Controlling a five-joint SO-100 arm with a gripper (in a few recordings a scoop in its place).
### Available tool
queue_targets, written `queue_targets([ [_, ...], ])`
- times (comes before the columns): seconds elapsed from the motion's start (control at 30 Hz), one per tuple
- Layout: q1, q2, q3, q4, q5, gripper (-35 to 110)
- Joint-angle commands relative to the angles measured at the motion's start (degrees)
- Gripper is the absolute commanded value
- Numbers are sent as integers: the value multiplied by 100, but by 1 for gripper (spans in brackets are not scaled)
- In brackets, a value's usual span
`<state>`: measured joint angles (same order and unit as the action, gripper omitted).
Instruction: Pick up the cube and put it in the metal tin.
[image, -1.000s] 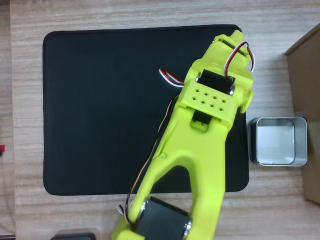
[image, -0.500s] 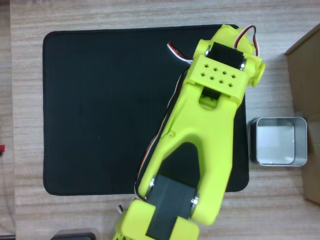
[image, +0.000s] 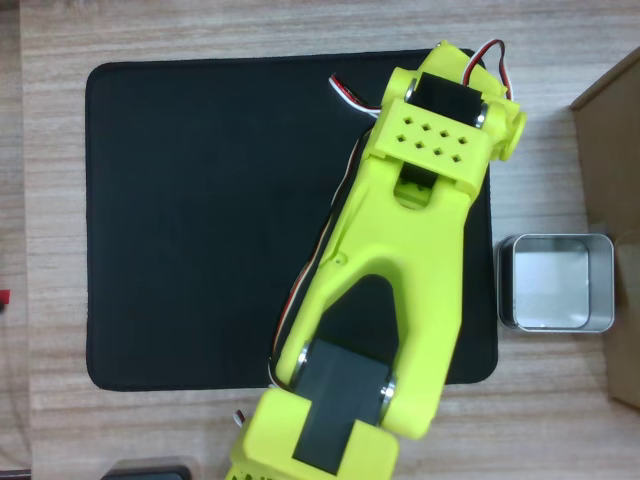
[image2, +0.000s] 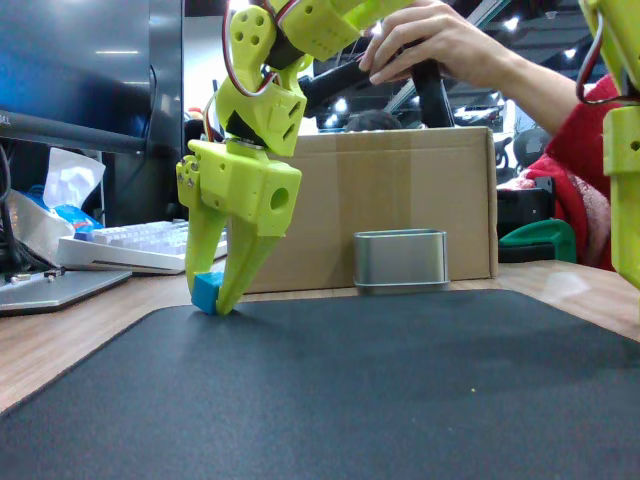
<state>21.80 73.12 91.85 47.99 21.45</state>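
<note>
Black mat (image: 200, 220) covers the wooden table (image: 250, 30), the silver tin (image: 556, 283) stands off its edge at three o'clock, and the yellow gripper (image2: 213, 300) grasps the blue cube (image2: 207, 291) on the mat.

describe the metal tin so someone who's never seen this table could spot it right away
Start at the black mat on the wooden table. Just off its right edge in the overhead view, before the cardboard box, sits the tin. It is the shiny silver, low-walled, rounded-corner square, empty inside, far larger than the blue cube.
</note>
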Motion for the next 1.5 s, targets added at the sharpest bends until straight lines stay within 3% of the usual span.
queue_targets([
  [0.0,-44,396,237,70,79,0],
  [0.37,202,3454,2312,-1099,88,0],
  [0.67,703,5159,2962,-861,44,0],
  [1.13,1951,6855,3604,-308,-1072,0],
  [1.37,2549,6697,5317,-1740,-2153,0],
  [1.47,2812,6478,5221,-1740,-2276,0],
])
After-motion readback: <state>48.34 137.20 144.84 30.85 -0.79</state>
